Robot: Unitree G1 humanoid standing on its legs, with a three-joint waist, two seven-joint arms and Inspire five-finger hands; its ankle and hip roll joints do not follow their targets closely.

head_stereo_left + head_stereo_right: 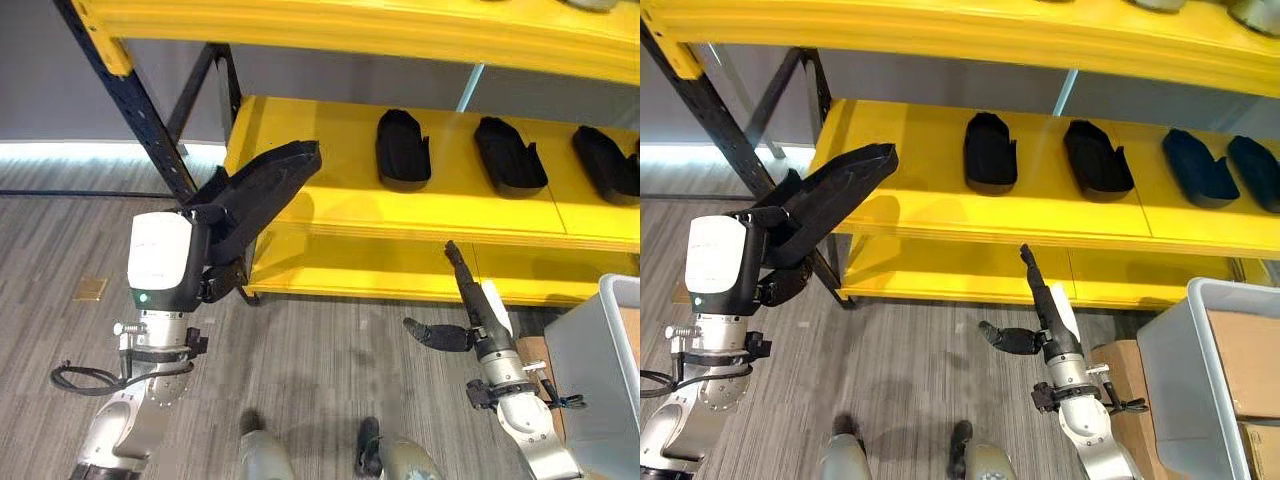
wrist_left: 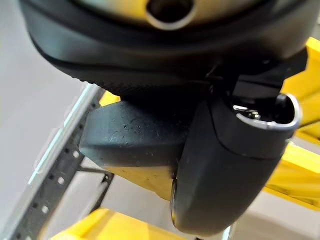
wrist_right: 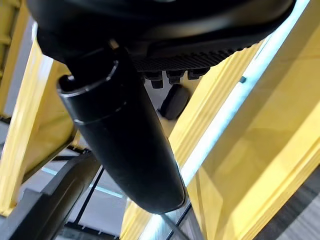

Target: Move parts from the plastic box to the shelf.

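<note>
We stand on grey striped carpet before a yellow shelf (image 1: 330,190) on a black frame, with a grey wall behind it. Our left hand (image 1: 215,270) curls around a long black part (image 1: 262,190) at the shelf's left end; its long axis slants up toward the shelf, far tip over the front edge. Other black parts (image 1: 402,148) lie on the shelf, pointing front to back. Our right hand (image 1: 470,300) is spread, empty, below the shelf beside the grey plastic box (image 1: 590,380).

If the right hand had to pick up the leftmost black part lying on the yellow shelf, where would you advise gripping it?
Probably across the narrow width of the leftmost black part, coming from the shelf's open front edge. It lies lengthwise front to back, with free space either side, and the right hand is open below it.
</note>
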